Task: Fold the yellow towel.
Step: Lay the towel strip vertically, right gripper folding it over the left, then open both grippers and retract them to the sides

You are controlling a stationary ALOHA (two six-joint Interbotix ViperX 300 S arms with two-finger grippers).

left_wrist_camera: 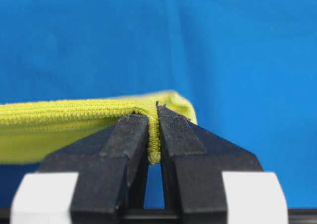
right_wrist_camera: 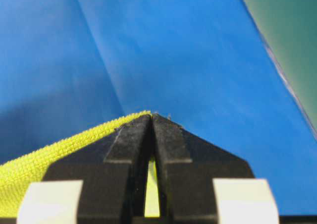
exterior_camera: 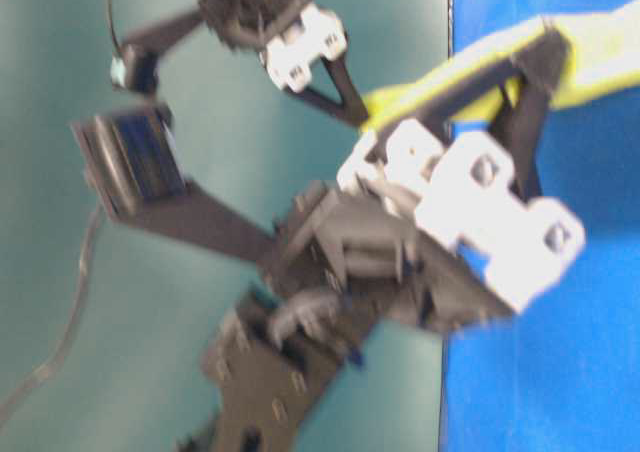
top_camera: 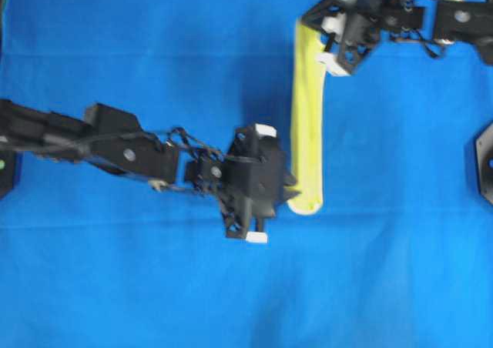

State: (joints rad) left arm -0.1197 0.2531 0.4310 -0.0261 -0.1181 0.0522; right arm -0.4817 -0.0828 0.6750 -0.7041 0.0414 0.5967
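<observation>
The yellow towel (top_camera: 308, 117) hangs taut as a narrow strip between my two grippers, above the blue surface. My left gripper (top_camera: 293, 188) is shut on the strip's near end. In the left wrist view the hemmed edge is pinched between the black fingers of that gripper (left_wrist_camera: 154, 116), and the towel (left_wrist_camera: 59, 120) runs off to the left. My right gripper (top_camera: 322, 46) is shut on the far end. In the right wrist view the towel (right_wrist_camera: 44, 162) slopes away left from the closed tips of the right gripper (right_wrist_camera: 151, 118). The table-level view shows the towel (exterior_camera: 600, 47) blurred.
A blue cloth (top_camera: 400, 271) covers the whole work surface. A black fixture (top_camera: 485, 163) sits at the right edge. Beyond the cloth's edge lies a teal area (right_wrist_camera: 292, 30), also seen in the table-level view as the teal area (exterior_camera: 60, 52).
</observation>
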